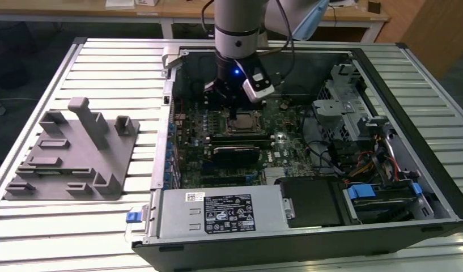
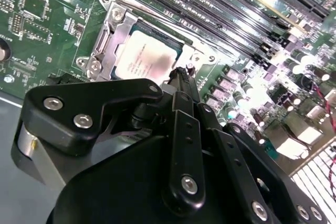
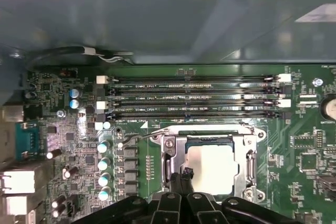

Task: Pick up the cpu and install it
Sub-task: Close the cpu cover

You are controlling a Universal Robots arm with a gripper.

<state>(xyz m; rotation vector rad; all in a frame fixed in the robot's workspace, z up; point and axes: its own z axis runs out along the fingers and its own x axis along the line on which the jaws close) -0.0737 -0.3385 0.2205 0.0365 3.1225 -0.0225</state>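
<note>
Single arm over the open computer case (image 1: 412,62), with the gripper (image 3: 183,176) lowered onto the motherboard (image 3: 310,156) at the processor socket. In both wrist views the fingers (image 2: 181,80) are drawn narrow, tips together, and nothing can be seen between them. The cpu (image 3: 210,169) is not in the fingers: it lies flat in the socket, silver top upward, ringed by the metal socket frame (image 3: 170,156). The governing relation is the offset between tips and chip. The fingertips stand over one side edge of the cpu (image 2: 144,59), at the frame's rail, so the body of the chip lies just beside and below the tips rather than centred under them. Whether the tips touch its surface cannot be told. In the exterior view the gripper (image 1: 228,105) hangs close above the board and the cpu (image 1: 246,120) appears a little toward the exterior view's right of it. The chip is square and has no long axis; its edges run parallel and square to the memory slots (image 3: 189,95), which lie beyond the socket from the fingers. Judged from this arrangement, the cpu is already seated and the closed fingers are placed at its edge, not gripping it
</note>
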